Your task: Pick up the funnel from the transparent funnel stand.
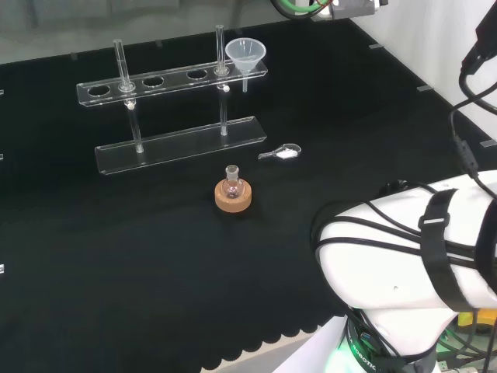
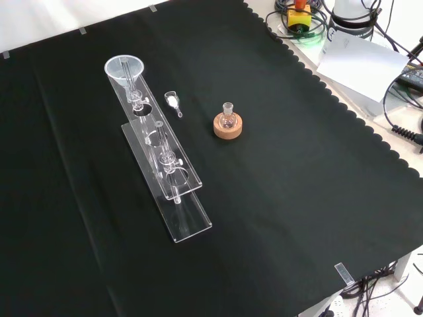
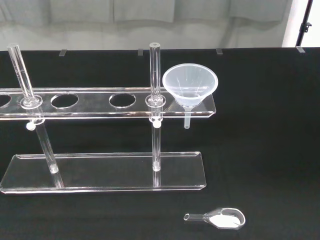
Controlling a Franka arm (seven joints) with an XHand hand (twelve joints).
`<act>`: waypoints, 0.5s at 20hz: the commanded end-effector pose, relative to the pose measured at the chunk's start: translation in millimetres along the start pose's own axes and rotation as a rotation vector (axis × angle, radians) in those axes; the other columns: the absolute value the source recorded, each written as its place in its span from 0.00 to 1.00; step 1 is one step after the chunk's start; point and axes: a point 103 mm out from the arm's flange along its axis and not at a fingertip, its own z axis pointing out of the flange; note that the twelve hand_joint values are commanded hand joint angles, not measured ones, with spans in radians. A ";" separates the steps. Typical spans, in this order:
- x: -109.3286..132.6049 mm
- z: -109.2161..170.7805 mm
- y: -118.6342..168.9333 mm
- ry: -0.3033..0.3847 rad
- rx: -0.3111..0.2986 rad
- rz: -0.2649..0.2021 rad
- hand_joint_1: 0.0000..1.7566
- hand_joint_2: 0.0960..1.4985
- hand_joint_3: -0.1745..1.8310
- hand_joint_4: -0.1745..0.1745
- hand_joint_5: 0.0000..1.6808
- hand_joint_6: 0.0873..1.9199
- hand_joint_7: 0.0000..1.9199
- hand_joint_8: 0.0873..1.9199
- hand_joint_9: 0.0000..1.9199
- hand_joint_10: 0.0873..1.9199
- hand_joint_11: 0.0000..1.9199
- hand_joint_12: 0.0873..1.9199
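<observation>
Sitting in the end hole of the transparent funnel stand (image 1: pixel 172 81), the funnel (image 1: pixel 245 54) had its wide mouth up and its short stem hanging down through the upper plate. I took the stand as my landmark: in the head view the funnel was at its right end, right beside one of the two upright rods. Just beyond that same end of the stand, down on the black cloth (image 1: pixel 116 256), lay a small clear scoop (image 1: pixel 283 153) with white powder in it. A little round flask (image 1: pixel 231 186) on a cork ring (image 1: pixel 233 197) stood in front of the stand, well apart from it.

I could not tell how the hand's fingers were set, or whether they had hold of anything.

To my mind the reach had not begun. Done well, the hand would come at the funnel from the open side, away from the rod, close round the rim of the cone, and lift straight up until the stem cleared the hole. A sideways pull would likely tip the light stand.
</observation>
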 end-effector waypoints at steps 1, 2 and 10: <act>-0.1 -0.2 0.3 -0.009 -0.010 0.000 0.00 0.75 0.35 0.56 0.12 0.09 0.03 0.26 0.12 0.30 0.02 0.65; -0.1 -0.4 0.5 -0.009 -0.011 0.000 0.00 0.77 0.32 0.56 0.14 0.05 0.03 0.26 0.12 0.30 0.01 0.67; 13.4 -3.7 15.4 -0.018 0.005 0.034 0.00 0.80 0.28 0.56 0.16 0.00 0.03 0.25 0.12 0.30 0.00 0.69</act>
